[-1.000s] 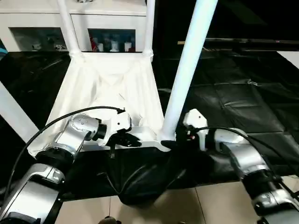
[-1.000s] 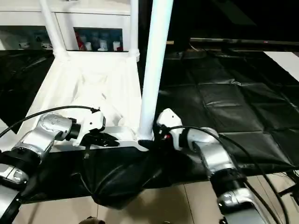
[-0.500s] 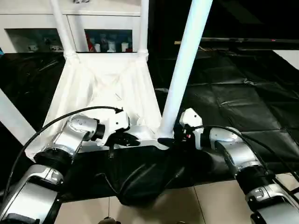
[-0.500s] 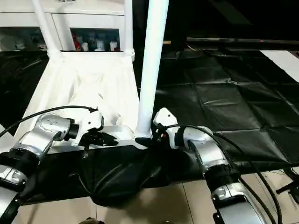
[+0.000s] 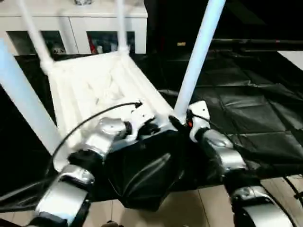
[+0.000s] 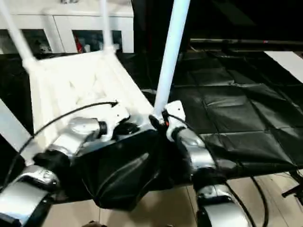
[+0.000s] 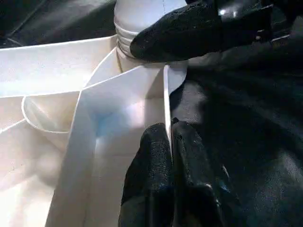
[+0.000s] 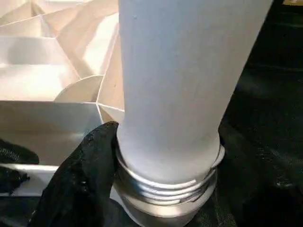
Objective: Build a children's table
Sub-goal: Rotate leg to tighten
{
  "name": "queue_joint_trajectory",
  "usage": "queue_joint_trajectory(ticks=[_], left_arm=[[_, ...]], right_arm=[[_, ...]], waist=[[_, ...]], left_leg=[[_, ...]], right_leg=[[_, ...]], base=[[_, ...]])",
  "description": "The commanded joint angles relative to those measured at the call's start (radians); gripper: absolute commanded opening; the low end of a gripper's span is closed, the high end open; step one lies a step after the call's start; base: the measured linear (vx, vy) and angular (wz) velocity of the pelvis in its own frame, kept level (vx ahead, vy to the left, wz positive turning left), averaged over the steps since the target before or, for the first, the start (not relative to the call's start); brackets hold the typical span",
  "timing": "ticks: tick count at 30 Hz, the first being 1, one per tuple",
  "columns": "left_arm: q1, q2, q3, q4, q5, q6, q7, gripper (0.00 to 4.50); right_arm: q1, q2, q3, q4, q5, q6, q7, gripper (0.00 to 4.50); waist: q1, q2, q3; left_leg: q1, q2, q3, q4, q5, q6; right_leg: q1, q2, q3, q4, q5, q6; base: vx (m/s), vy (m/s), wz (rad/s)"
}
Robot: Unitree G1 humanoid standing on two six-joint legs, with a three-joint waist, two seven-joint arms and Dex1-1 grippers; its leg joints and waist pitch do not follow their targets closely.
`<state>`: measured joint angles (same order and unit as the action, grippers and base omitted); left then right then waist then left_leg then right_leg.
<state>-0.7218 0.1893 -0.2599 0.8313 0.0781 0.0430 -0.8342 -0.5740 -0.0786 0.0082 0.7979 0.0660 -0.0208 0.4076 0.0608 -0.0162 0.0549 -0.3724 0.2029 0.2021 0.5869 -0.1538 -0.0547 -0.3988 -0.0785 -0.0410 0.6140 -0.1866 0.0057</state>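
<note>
**Near-corner leg, partly threaded into its socket**

Left of centre frame, the left gripper point(image 7: 169, 142) pinches the near rim wall of the upturned tabletop point(image 5: 90, 82), fingers pressed together on it. At centre, the leg point(image 5: 198, 49) rises up and rightward; its threads point(image 8: 165, 182) show above the socket. Right of it, the right gripper point(image 5: 179, 124) clasps the leg's base.

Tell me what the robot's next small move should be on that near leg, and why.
Probably keep turning the near leg with the right pincer clamped at its base: threads show above the corner socket, so it is not fully seated. The left pincer, pinched on the tabletop rim, should hold it steady.
</note>
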Motion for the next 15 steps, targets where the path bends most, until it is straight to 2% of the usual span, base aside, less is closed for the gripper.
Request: queue_joint_trajectory(ticks=[1,4,5,6,8,10,11,15], left_arm=[[0.006,-0.072,-0.024,0.013,0.001,0.002,0.041,0.00],[0.018,-0.053,-0.039,0.003,0.014,0.008,0.015,0.00],[0.037,-0.016,-0.059,-0.013,0.023,0.012,-0.048,0.00],[0.037,-0.016,-0.059,-0.013,0.023,0.012,-0.048,0.00],[0.050,0.010,-0.066,-0.028,0.025,0.012,-0.098,0.00],[0.063,0.039,-0.073,-0.047,0.018,0.007,-0.159,0.00],[0.079,0.078,-0.083,-0.071,0.010,-0.011,-0.242,0.00],[0.106,0.140,-0.089,-0.114,-0.013,-0.049,-0.367,0.00]], right_arm=[[-0.006,0.095,0.064,0.003,0.013,-0.004,0.089,3.44],[-0.006,0.072,0.074,-0.006,0.009,-0.018,0.119,3.47],[0.008,0.020,0.096,-0.049,0.016,-0.013,0.225,3.47],[0.008,0.020,0.096,-0.049,0.016,-0.013,0.225,3.47],[0.018,-0.022,0.109,-0.083,0.027,0.000,0.308,3.47],[0.026,-0.066,0.120,-0.112,0.033,0.011,0.387,3.47],[0.035,-0.118,0.133,-0.144,0.045,0.032,0.480,3.47],[0.049,-0.189,0.155,-0.188,0.056,0.058,0.619,3.47]], waist=[[0.002,-0.007,-0.057],[0.000,-0.006,-0.056],[0.001,-0.008,-0.056],[0.003,-0.008,-0.057],[0.003,-0.008,-0.058],[0.007,-0.011,-0.061],[0.008,-0.014,-0.061],[0.017,-0.014,-0.063]], left_leg=[[0.019,0.027,-0.025,-0.080,-0.385,-0.010],[0.020,0.027,-0.025,-0.081,-0.399,-0.011],[0.019,0.027,-0.025,-0.082,-0.405,-0.008],[0.020,0.028,-0.026,-0.081,-0.404,-0.004],[0.017,0.029,-0.024,-0.081,-0.384,0.001],[0.014,0.028,-0.022,-0.079,-0.347,0.015],[0.012,0.028,-0.019,-0.077,-0.328,0.027],[0.014,0.033,-0.015,-0.075,-0.283,0.037]], right_leg=[[0.020,-0.061,0.035,-0.099,-0.388,-0.168],[0.021,-0.062,0.035,-0.099,-0.385,-0.173],[0.022,-0.063,0.034,-0.100,-0.397,-0.172],[0.024,-0.064,0.034,-0.101,-0.395,-0.171],[0.025,-0.063,0.036,-0.098,-0.367,-0.175],[0.032,-0.062,0.035,-0.091,-0.312,-0.190],[0.033,-0.062,0.036,-0.090,-0.289,-0.196],[0.034,-0.061,0.034,-0.084,-0.249,-0.211]], base=[[0.000,0.000,0.00],[0.000,0.000,0.00],[0.000,0.000,0.00],[0.000,0.000,0.00],[0.000,0.000,0.00],[0.000,0.000,0.00],[0.000,0.000,0.00],[0.000,0.000,0.00]])
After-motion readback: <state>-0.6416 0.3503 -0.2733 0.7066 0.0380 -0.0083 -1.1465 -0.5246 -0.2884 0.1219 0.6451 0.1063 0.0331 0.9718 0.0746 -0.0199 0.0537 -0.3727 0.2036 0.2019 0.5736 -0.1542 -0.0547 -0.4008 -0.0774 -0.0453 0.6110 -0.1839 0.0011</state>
